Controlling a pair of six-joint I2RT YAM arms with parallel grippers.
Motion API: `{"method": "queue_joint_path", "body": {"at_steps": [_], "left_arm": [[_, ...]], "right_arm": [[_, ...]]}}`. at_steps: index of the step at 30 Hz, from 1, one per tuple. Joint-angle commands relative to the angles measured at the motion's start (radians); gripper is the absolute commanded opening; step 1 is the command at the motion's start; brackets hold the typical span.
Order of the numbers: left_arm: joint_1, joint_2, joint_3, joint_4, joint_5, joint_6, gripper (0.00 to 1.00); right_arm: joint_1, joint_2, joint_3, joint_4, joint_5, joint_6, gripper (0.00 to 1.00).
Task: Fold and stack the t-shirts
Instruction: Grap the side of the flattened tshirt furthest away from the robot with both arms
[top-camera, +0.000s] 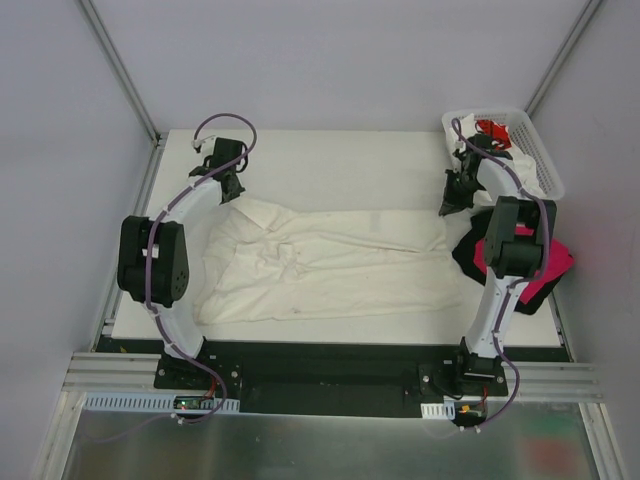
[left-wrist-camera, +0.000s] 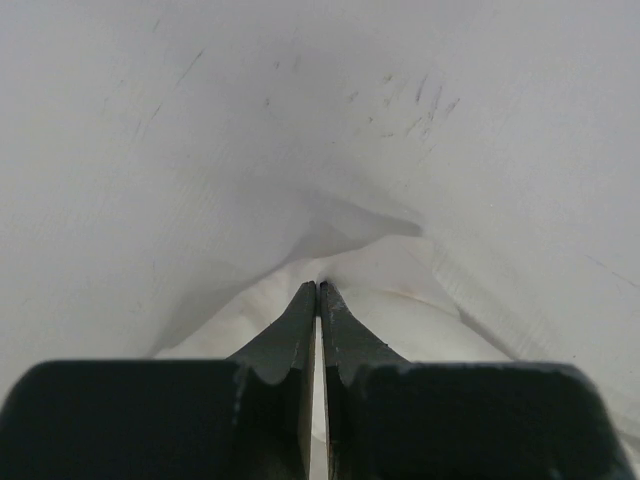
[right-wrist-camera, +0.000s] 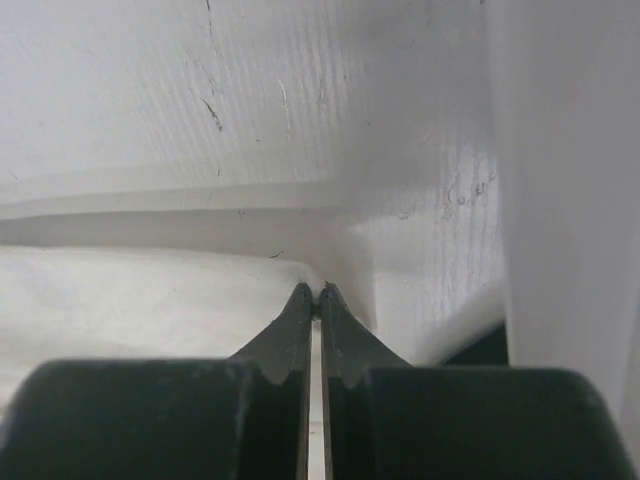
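Cream-white t-shirt (top-camera: 310, 262), crumpled flat, one far corner pinched in closed left gripper (top-camera: 231, 190) well apart from basket (top-camera: 541, 152), other pinched in closed right gripper (top-camera: 453, 205) just beside basket.

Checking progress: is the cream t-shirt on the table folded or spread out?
Spread out. The cream t-shirt lies wrinkled, stretched wide across the table, not in a compact fold.
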Motion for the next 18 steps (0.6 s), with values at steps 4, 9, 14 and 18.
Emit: {"method": "queue_joint_path", "body": {"at_steps": [4, 9, 14, 18], "left_arm": [[-0.003, -0.104, -0.001, 0.014, -0.050, -0.005, 0.00], [-0.003, -0.129, -0.013, 0.014, -0.053, -0.008, 0.00], [-0.004, -0.152, -0.025, 0.012, -0.054, -0.008, 0.00], [-0.004, -0.184, -0.038, 0.012, -0.065, -0.005, 0.00]], "right_arm": [[-0.006, -0.102, -0.012, -0.018, 0.037, 0.019, 0.01], [-0.001, -0.124, -0.023, -0.018, 0.035, 0.022, 0.01], [0.004, -0.142, -0.032, -0.018, 0.035, 0.020, 0.01], [0.010, -0.157, -0.035, -0.019, 0.037, 0.022, 0.01]]}}
